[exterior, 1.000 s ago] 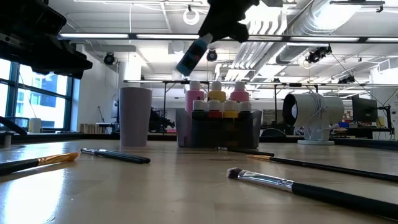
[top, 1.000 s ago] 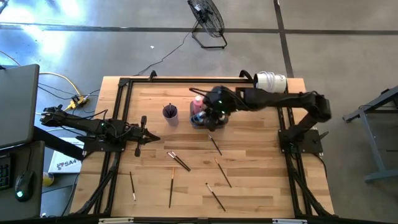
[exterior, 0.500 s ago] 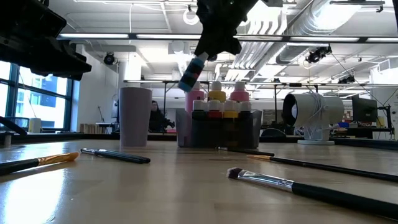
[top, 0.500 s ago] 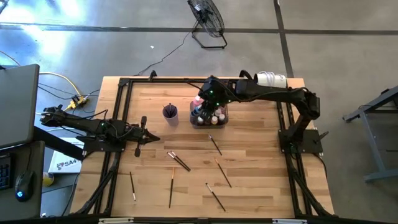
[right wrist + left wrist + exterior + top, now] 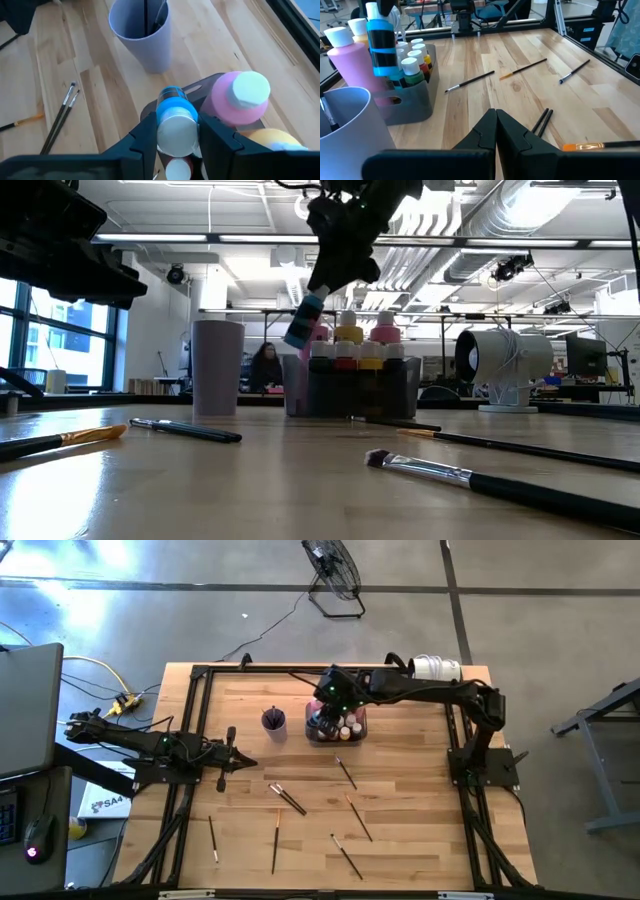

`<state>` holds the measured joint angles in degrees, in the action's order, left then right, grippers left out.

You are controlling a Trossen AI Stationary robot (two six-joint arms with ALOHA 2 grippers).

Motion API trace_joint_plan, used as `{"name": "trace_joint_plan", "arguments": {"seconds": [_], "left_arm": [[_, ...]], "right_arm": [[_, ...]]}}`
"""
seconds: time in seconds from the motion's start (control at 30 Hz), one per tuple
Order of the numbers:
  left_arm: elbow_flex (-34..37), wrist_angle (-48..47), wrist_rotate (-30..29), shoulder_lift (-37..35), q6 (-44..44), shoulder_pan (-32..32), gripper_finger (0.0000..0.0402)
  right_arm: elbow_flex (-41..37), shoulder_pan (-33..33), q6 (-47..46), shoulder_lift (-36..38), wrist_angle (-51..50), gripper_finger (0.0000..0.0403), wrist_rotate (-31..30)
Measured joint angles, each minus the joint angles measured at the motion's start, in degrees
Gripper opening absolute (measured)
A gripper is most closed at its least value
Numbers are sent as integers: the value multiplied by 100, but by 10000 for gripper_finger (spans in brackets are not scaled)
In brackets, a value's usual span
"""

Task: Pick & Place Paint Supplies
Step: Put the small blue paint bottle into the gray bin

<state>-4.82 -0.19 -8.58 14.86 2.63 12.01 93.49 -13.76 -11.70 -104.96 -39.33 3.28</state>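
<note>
A blue paint bottle (image 5: 303,323) with a white cap and a dark label hangs tilted over the left end of the dark grey tray (image 5: 352,388), with my right gripper (image 5: 175,136) shut on it. In the tray stand taller pink (image 5: 239,98) and yellow (image 5: 348,331) bottles and small white-capped bottles (image 5: 413,64). Several thin paintbrushes (image 5: 345,772) lie flat on the table nearer the front edge. My left gripper (image 5: 496,118) is shut on nothing and waits at the table's left side (image 5: 244,762). My right gripper pinches the blue bottle's upper end (image 5: 174,116), at the white cap and blue shoulder, between its two fingers (image 5: 148,136). The fingers slant down from above, coming from the table's right, and run roughly along the bottle. The bottle hangs tilted, base lowest, clear of the tray.
A purple cup (image 5: 274,720) with a dark brush in it stands just left of the tray. A white fan (image 5: 436,669) sits at the far right corner. A black frame (image 5: 200,690) runs along the table's edges. The brushes lie scattered (image 5: 288,798) over the near half.
My right gripper has gone down and toward the table's left and far edge, carrying the blue bottle. The bottle has sunk from well above the tray to just over its left end beside the pink bottle, still tilted and clear.
</note>
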Motion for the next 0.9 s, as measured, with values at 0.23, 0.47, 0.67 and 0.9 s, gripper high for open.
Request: {"name": "trace_joint_plan", "arguments": {"seconds": [0.23,0.47,0.67,0.9], "left_arm": [[0,0,2,2,2,0,0],[0,2,0,0,2,-1,0],[0,0,2,1,2,-2,0],[-2,-38,0,2,2,0,0]], "right_arm": [[0,-105,130,-47,74,109,-58],[0,-166,170,-99,145,112,-29],[-2,-166,251,-343,124,113,11],[0,-162,273,-469,60,111,-150]]}}
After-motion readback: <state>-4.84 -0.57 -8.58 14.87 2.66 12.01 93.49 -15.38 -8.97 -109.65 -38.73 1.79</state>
